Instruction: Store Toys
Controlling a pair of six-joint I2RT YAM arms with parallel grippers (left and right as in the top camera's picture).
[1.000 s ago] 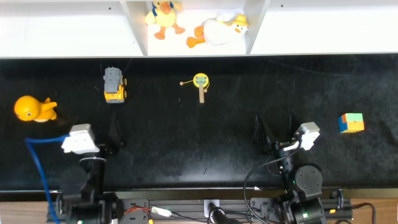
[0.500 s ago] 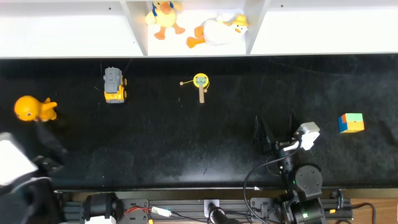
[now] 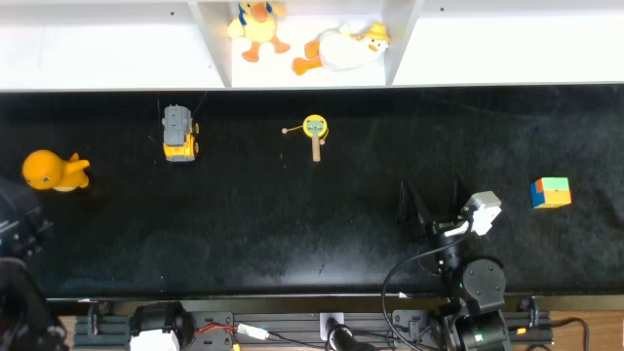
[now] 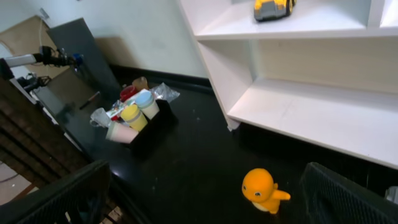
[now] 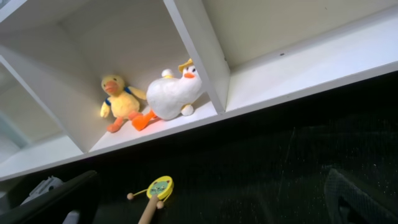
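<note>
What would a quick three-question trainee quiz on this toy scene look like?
1. True or false: the cube sits inside the shelf.
2. Which pair is in the shelf's middle compartment?
A) truck and rattle
B) yellow plush duck and white plush bird
C) orange duck and truck
3. How many toys lie on the black table?

Key:
1. False; the cube is on the table.
2. B.
3. Four: orange duck, truck, rattle, cube.
</note>
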